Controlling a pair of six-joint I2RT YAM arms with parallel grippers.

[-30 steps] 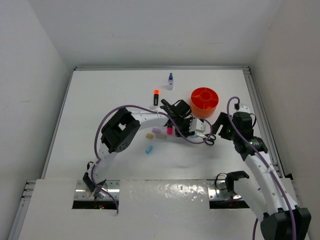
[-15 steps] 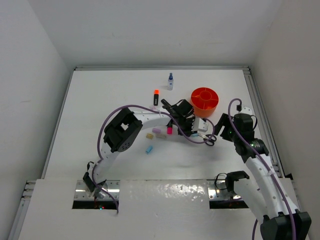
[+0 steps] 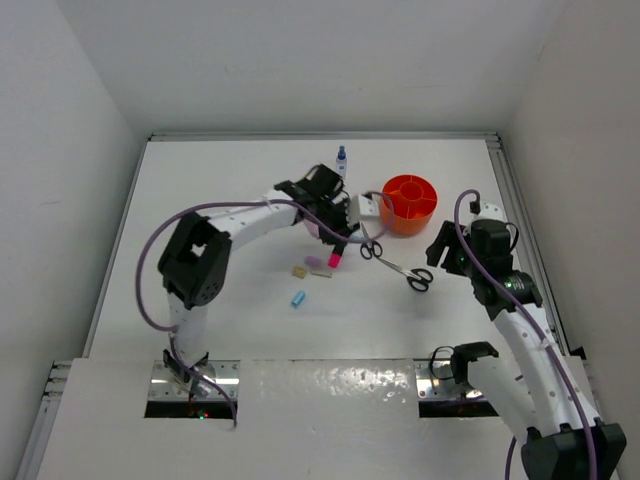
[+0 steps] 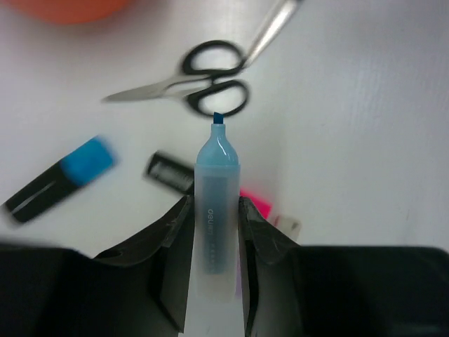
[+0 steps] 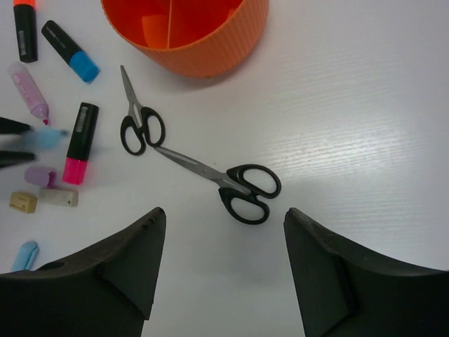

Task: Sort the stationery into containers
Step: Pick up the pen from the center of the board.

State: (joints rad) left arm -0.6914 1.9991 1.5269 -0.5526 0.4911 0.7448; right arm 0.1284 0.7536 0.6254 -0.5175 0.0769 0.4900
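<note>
My left gripper (image 4: 216, 210) is shut on a pale blue marker (image 4: 216, 189) and holds it above the table, tip pointing at the small scissors (image 4: 210, 88). In the top view the left gripper (image 3: 337, 233) is left of the orange tub (image 3: 410, 203). My right gripper (image 5: 223, 212) is open and empty, just near of the larger scissors (image 5: 245, 189); in the top view it (image 3: 445, 252) sits right of them (image 3: 415, 278). A pink-capped marker (image 5: 78, 144), lilac marker (image 5: 28, 91), blue-capped marker (image 5: 70, 50) and orange-capped marker (image 5: 24, 28) lie left of the tub (image 5: 186, 28).
Beige (image 5: 22, 202) and grey (image 5: 59, 196) erasers and a blue (image 5: 24, 254) marker cap lie near the markers. A small blue-capped bottle (image 3: 341, 160) stands at the back of the table. Grey walls enclose the table on three sides.
My left gripper has swung from the scissors area back and to the left, carrying the pale blue marker; both scissors now show uncovered. The right arm has barely moved.
</note>
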